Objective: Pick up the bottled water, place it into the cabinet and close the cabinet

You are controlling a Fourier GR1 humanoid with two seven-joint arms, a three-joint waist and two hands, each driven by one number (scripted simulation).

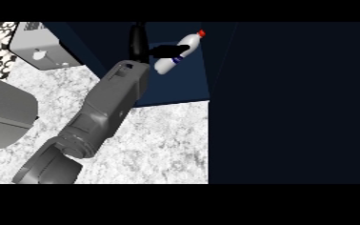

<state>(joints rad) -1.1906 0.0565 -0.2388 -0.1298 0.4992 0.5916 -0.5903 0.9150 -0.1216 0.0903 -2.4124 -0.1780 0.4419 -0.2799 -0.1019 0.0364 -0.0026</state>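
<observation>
The bottled water point(177, 52) sits tilted inside the open cabinet point(175, 88), red cap toward the dark door point(281, 100) at right, just past the speckled tabletop point(162, 138) edge. The left hand point(163, 51), forearm stretched inward, reaches across the bottle's middle.

Left robot hand point(160, 51) on an outstretched grey forearm, fingers stretched out.
</observation>
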